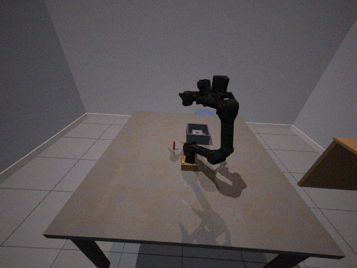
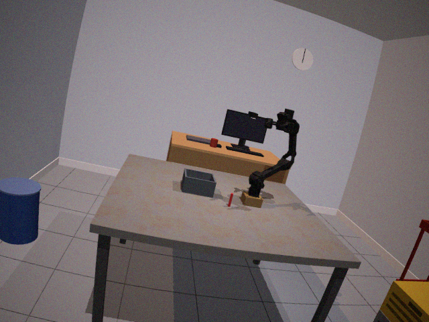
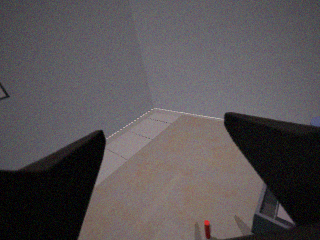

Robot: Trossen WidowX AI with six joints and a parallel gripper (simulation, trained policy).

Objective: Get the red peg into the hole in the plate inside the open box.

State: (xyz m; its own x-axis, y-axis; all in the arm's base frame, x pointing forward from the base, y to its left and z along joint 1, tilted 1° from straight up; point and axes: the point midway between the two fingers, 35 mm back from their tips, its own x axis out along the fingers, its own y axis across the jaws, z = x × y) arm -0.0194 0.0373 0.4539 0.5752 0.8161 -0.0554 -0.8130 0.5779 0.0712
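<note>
The red peg [image 1: 173, 145] [image 2: 230, 200] [image 3: 207, 229] stands upright on the table, beside the arm's base and outside the box. The grey open box [image 1: 198, 139] [image 2: 198, 186] [image 3: 270, 222] stands farther along the table. A pale plate [image 1: 194, 132] with a dark hole shows at its bottom in the top view; it is hidden in the exterior view. My gripper [image 3: 164, 127] is open and empty, its two dark fingers wide apart in the wrist view. It hangs high above the table, well above the peg and the box.
The arm's wooden base block [image 1: 189, 166] [image 2: 251, 200] stands close to the peg. The table [image 1: 129, 201] [image 2: 166, 221] carries the box, peg and arm. A desk [image 2: 194, 152] with a monitor [image 2: 243, 126] and a red mug [image 2: 213, 142] stands behind it. A blue bin [image 2: 19, 215] stands on the floor.
</note>
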